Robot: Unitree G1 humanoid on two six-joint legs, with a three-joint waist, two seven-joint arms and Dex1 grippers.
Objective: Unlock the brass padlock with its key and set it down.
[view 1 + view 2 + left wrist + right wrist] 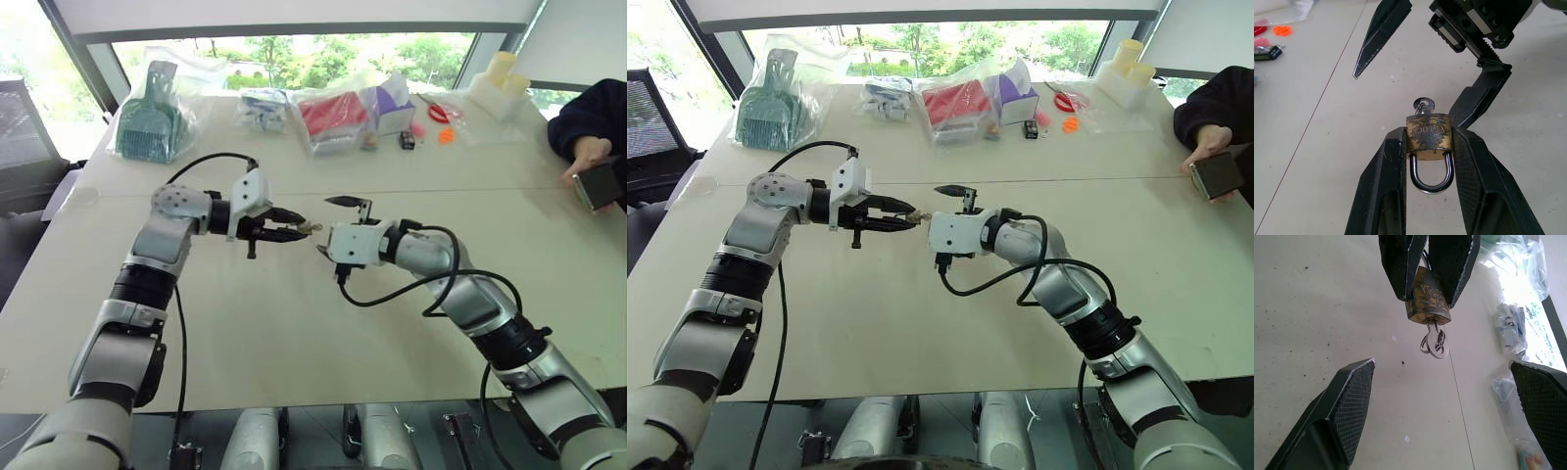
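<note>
Because the left hand (1430, 161) was clamped on the padlock (1428, 136) above the table (294, 333), its key (1435, 343) stuck out towards the right hand (1442, 406), whose fingers stood apart just beside it, seemingly ready to pinch the key.

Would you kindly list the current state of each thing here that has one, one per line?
brass padlock: held off the table, shackle shut, clamped by its body.
key: seated in the padlock's keyhole, hanging free, ungripped.
left gripper: shut on the brass padlock.
right gripper: open, fingers spread either side of the key, not touching it.
bagged goods: lying sealed at the table's far edge.
</note>
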